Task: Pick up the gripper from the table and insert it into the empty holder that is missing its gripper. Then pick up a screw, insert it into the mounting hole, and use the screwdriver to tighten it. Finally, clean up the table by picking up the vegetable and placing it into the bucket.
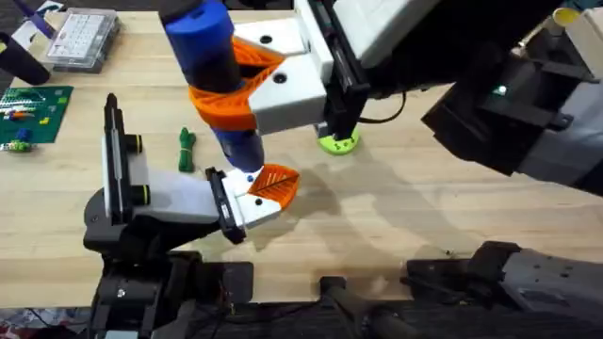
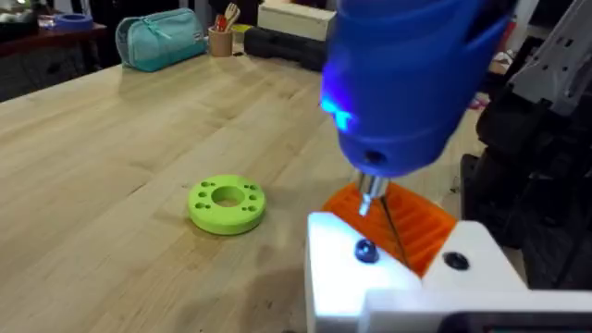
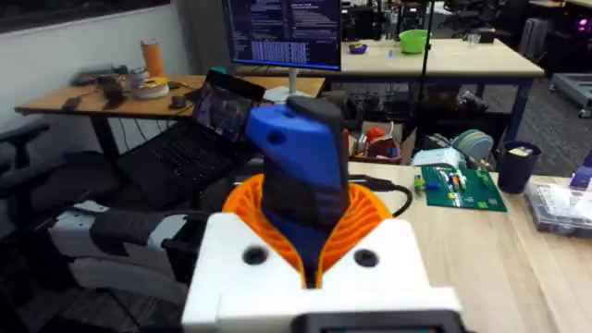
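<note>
near the far left corner of the worktop [image 1: 443,217] a clear parts box [image 1: 83,40] is sitting, and a green circuit board [image 1: 33,113] is lying by the left edge, both well away from the work. the vegetable [image 1: 186,149] is lying left of the middle, untouched, so the clean-up is waiting.

just right of it the left gripper [image 1: 268,188] is presenting its white face with a dark screw head [image 2: 363,250] in it; how far this pincer is open i cannot tell, and it is not visibly holding anything. it is probably acting as the fixture here, so it should be keeping dead still.

above it the right gripper [image 3: 310,222] is clamping its orange pads closed around the blue body of the screwdriver [image 1: 212,56], which is standing nearly upright. the thin bit [image 2: 370,190] is hanging just above the screw head, apparently not yet seated.

to do this step well, the right arm should be lining the bit straight over the head, coming down slowly along the screw's own axis, and pressing lightly. any tilt is risking the bit skating onto the white face or the orange ribbing beside it.

further right, toward the middle of the worktop, a lime-green disc [image 1: 337,143] is lying clear of the tool.
</note>
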